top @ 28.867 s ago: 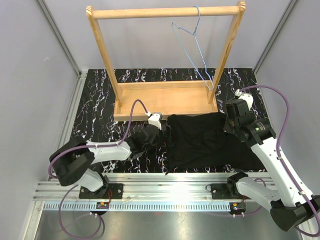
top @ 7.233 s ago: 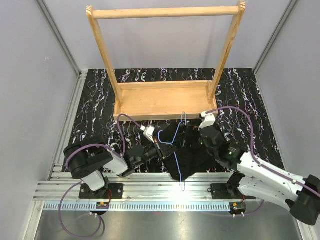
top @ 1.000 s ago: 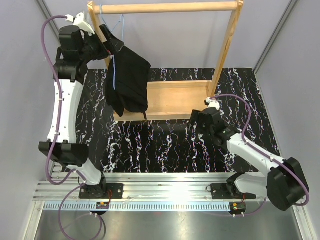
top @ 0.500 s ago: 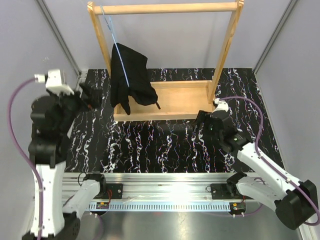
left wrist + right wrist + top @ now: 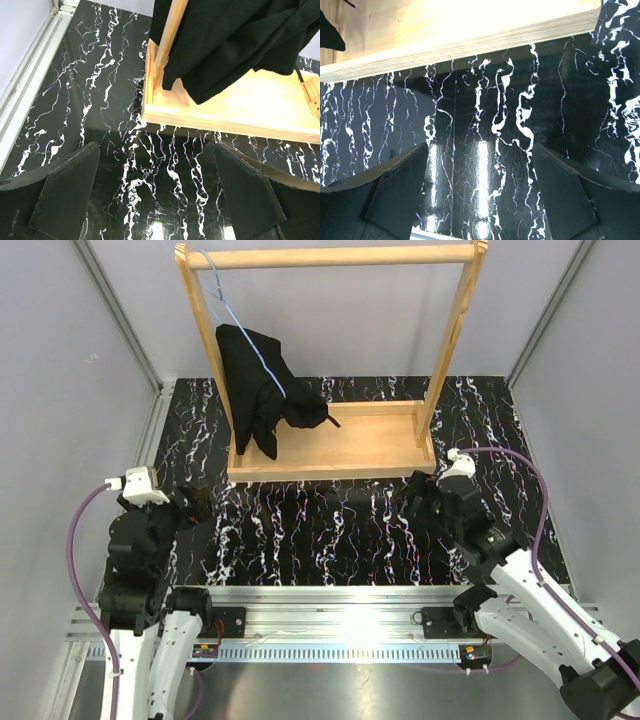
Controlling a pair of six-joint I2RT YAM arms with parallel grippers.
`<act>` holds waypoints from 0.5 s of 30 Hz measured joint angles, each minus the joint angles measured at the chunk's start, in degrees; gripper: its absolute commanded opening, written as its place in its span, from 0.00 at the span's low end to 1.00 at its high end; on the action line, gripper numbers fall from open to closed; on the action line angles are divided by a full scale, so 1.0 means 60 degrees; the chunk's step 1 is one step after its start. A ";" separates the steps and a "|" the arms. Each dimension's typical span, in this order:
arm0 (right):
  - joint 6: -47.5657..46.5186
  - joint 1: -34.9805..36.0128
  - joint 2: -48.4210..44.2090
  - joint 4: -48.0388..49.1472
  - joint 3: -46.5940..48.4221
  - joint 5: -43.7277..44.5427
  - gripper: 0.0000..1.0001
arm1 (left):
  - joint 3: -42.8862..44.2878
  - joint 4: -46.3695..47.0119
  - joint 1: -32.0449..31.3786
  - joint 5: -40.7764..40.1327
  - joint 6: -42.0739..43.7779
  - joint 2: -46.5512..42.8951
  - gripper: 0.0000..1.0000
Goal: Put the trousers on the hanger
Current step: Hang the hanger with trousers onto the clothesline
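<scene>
The black trousers (image 5: 258,380) hang draped over the light-blue hanger (image 5: 236,316), which is hooked on the wooden rack's top bar near its left post. Their lower end rests over the rack's base board. In the left wrist view the trousers (image 5: 235,40) hang beside the post above the board. My left gripper (image 5: 194,510) is raised at the near left, open, with nothing between its fingers (image 5: 65,195). My right gripper (image 5: 414,502) is open and empty just in front of the rack's right corner. A corner of the trousers (image 5: 327,32) shows in the right wrist view.
The wooden rack (image 5: 330,440) stands at the back of the black marbled table (image 5: 320,530), its base board (image 5: 240,107) right ahead of both grippers (image 5: 157,200) (image 5: 480,195). Grey walls close in both sides. A metal rail (image 5: 330,625) runs along the near edge.
My left arm has come down from the rack's top bar to the near left. The trousers have swung right on the hanger. My right arm has drawn back a little.
</scene>
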 measured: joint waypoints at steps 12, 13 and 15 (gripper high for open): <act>0.0113 0.0000 -0.0321 -0.0463 -0.0022 0.0346 0.92 | -0.0386 0.0237 0.0000 -0.0149 -0.0025 -0.0648 0.99; 0.0113 0.0000 -0.0328 -0.0492 -0.0022 0.0353 0.92 | -0.0386 0.0237 0.0000 -0.0149 -0.0025 -0.0678 0.99; 0.0117 0.0000 -0.0350 -0.0517 -0.0022 0.0357 0.92 | -0.0386 0.0251 0.0000 -0.0153 -0.0025 -0.0714 0.99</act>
